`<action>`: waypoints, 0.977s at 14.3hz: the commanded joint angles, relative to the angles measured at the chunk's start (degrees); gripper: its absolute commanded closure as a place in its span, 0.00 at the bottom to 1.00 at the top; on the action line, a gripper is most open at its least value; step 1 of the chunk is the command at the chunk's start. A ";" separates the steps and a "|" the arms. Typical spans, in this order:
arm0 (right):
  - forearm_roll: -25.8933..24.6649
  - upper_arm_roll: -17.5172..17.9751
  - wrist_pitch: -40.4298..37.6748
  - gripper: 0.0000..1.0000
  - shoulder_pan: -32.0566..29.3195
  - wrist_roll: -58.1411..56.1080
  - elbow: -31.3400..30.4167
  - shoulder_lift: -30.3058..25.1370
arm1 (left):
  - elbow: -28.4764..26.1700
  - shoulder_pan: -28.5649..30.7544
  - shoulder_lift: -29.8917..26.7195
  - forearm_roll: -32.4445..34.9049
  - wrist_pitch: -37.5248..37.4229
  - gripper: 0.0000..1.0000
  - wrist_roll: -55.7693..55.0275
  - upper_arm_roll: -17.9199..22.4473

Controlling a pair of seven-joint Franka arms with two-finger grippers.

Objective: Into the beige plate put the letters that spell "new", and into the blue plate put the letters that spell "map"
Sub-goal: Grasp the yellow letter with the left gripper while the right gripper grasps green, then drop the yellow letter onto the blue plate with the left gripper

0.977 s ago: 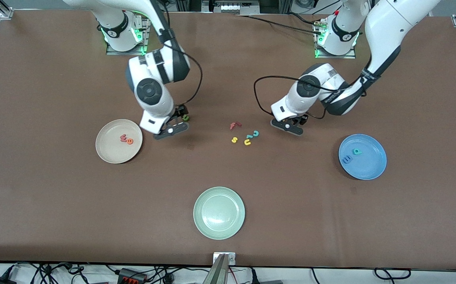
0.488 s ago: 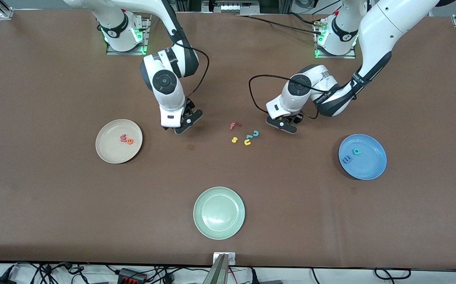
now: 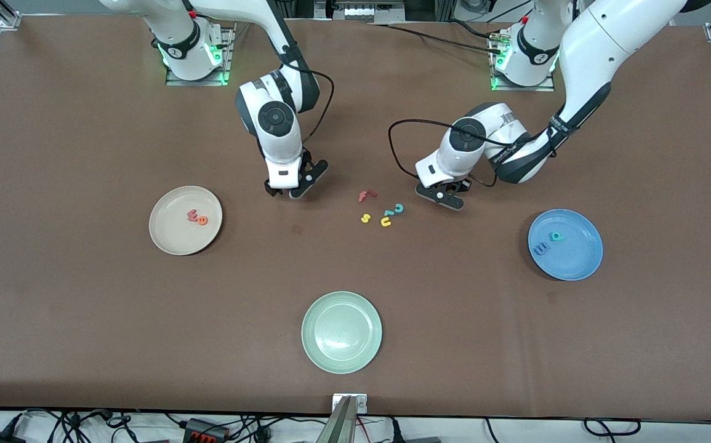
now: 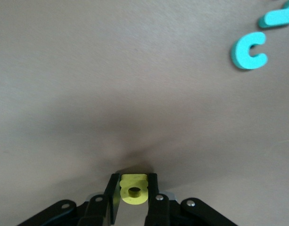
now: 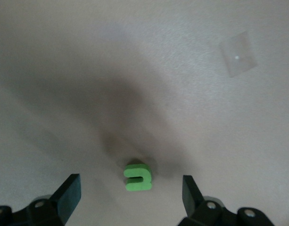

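My left gripper (image 4: 133, 178) is shut on the yellow a (image 4: 134, 190), low over the table beside the loose letters; in the front view this gripper (image 3: 447, 198) hides the a. My right gripper (image 5: 130, 184) stands open around the green n (image 5: 138, 177), which lies flat on the table. From the front the right gripper (image 3: 286, 189) covers the n. The beige plate (image 3: 170, 239) holds the pink w (image 3: 192, 215) and orange e (image 3: 202, 220). The blue plate (image 3: 577, 261) holds the teal p (image 3: 556, 235) and dark blue m (image 3: 540, 248).
Loose letters lie between the two grippers: a red f (image 3: 366, 195), a yellow s (image 3: 365, 218), a yellow u (image 3: 386, 221) and a teal c (image 3: 398, 208) (image 4: 249, 51). A pale green plate (image 3: 341, 354) sits nearest the front camera.
My right arm has swung from beside the beige plate toward the middle and now straddles the green n. My left gripper has shifted slightly toward the loose letters and shut on the yellow a.
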 commanded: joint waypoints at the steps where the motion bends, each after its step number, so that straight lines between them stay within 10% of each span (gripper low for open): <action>1: 0.65 -0.38 2.12 0.16 0.37 -2.94 -0.76 0.79 | 4.42 0.12 -5.48 1.68 -9.40 0.88 3.41 -1.03; 6: 0.65 -0.38 2.39 0.27 0.20 -3.57 -1.02 1.50 | 12.95 5.64 -6.89 1.68 -24.46 0.88 18.59 -1.57; 12: 0.65 -0.38 2.21 0.65 0.02 -3.48 -1.02 1.50 | 14.29 22.08 -3.64 2.56 -17.29 0.88 40.51 -0.69; 14: 0.74 -0.38 2.12 0.68 -0.42 -3.48 -0.93 1.50 | 14.28 24.81 -0.75 4.31 -15.69 0.58 40.96 -0.16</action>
